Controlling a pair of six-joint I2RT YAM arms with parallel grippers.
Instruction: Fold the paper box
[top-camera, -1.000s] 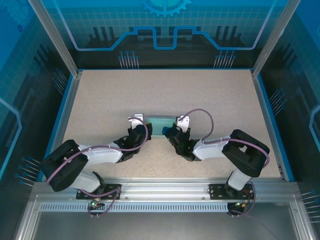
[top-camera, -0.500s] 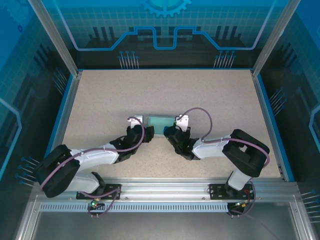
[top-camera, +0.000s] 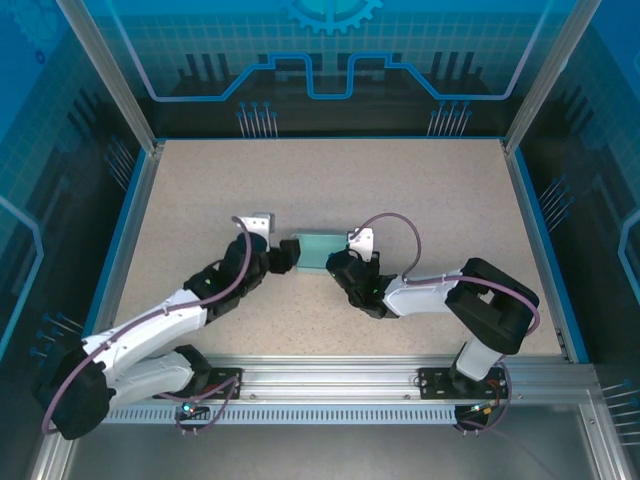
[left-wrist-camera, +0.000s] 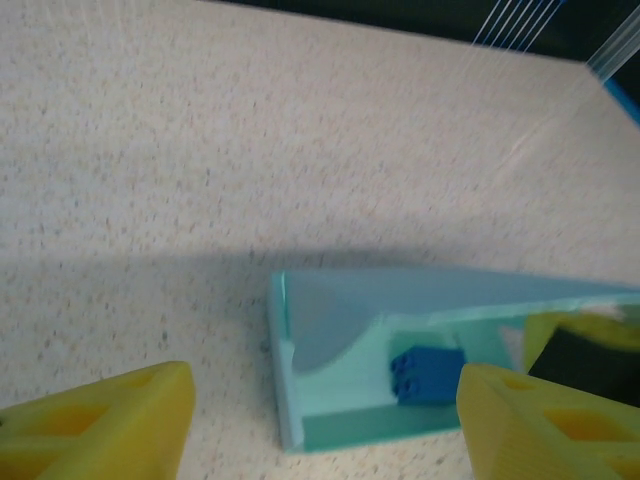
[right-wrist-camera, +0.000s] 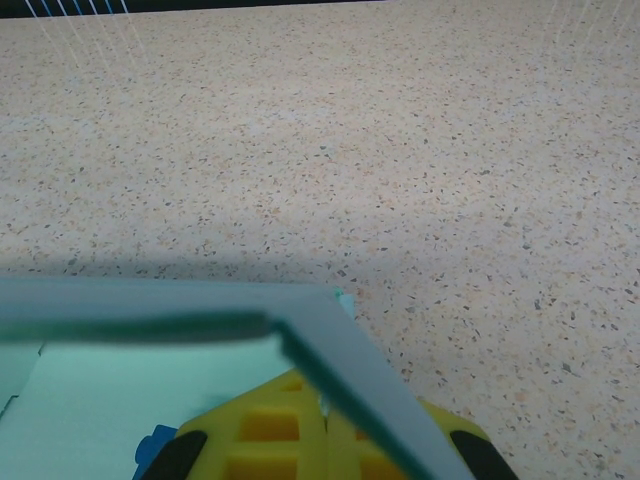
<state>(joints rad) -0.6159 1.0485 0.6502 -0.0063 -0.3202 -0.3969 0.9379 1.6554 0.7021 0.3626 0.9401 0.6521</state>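
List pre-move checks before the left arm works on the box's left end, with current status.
1. Left gripper open: ok, fingers wide apart, not touching card.
2. Paper box resting on the table: ok.
3. Box end facing the left gripper closed: ok, a low wall closes it.
4. Dark blue object inside the box: ok, just inside the left end.
5. Right gripper gripping the box: cannot tell; a card edge crosses over its finger in the right wrist view.

table (top-camera: 330, 185): speckled beige, blue-edged | blue block (left-wrist-camera: 428, 374): small, dark | rail (top-camera: 330, 376): aluminium, near edge
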